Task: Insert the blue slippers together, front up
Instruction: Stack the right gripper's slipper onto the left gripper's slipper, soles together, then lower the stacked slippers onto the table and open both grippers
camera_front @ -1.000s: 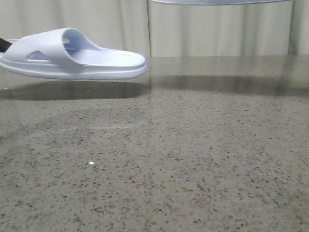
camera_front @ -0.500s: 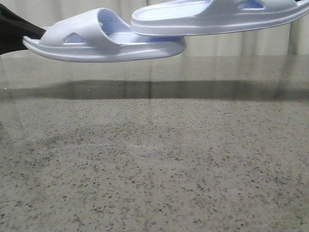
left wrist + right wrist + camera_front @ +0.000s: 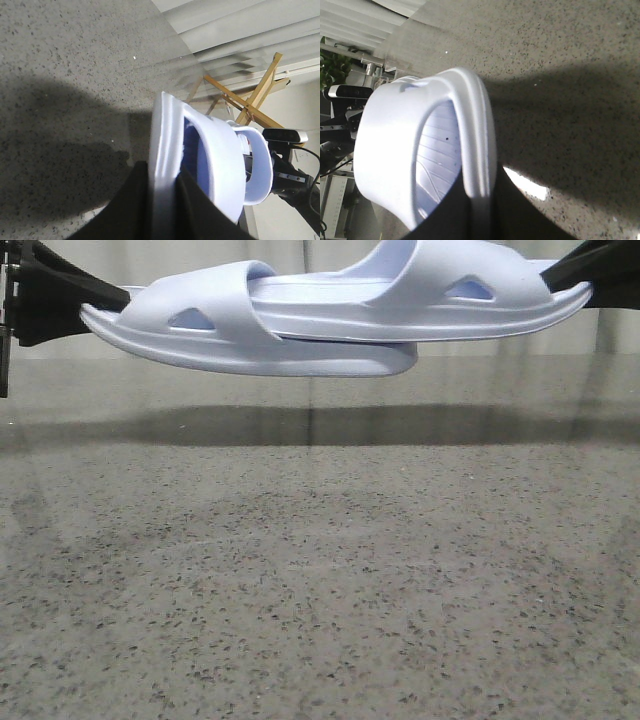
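Two pale blue-white slippers hang in the air above the table, heels towards each other. My left gripper is shut on the toe end of the left slipper. My right gripper is shut on the toe end of the right slipper. The right slipper's heel end lies on the left slipper's footbed, its tip at or just under the left strap. In the left wrist view my black fingers clamp the sole edge, and the other slipper's strap shows beyond. In the right wrist view the gripper pinches its slipper's sole.
The speckled grey table lies below, with the slippers' shadow as a dark band. Pale curtains hang behind it. A wooden rack and a camera on a stand are off the table's side.
The left slipper rose and moved right. The right slipper came down from the top edge and moved left, its heel end sliding onto the left slipper. Both grippers have come into the front view.
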Available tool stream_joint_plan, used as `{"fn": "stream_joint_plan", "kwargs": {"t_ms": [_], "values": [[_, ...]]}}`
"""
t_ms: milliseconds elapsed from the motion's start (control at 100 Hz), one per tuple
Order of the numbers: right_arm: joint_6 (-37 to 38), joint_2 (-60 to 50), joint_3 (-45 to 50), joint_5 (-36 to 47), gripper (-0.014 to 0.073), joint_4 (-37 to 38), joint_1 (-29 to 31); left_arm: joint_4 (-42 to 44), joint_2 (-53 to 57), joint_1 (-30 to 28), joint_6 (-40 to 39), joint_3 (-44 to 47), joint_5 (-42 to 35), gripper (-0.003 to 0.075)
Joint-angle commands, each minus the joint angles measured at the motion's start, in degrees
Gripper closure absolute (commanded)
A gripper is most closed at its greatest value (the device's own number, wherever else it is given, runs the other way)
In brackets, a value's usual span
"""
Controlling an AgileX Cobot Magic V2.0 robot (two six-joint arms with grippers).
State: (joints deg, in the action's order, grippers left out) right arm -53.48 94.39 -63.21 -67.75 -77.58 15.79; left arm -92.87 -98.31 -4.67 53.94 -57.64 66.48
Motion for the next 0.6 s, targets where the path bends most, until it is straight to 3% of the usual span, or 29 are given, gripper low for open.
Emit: {"fn": "stream_joint_plan", "kwargs": {"t_ms": [0,360,590], "values": [[-1.08,0.37,-3.66,-1.83,0.0693,-4.22,-1.78,-5.12,2.67,1.06,-1.03,-1.32,6.19,0.0705],[-1.08,8.83,-12.65,-3.27,0.0693,-4.88,-13.79,-5.69,2.13,4.27,-0.34,-1.32,6.19,0.0705],[-1.08,9.63,-14.84,-1.56,0.0693,-4.99,-17.64,-5.69,2.13,4.42,-0.34,-1.32,6.19,0.0705]]}}
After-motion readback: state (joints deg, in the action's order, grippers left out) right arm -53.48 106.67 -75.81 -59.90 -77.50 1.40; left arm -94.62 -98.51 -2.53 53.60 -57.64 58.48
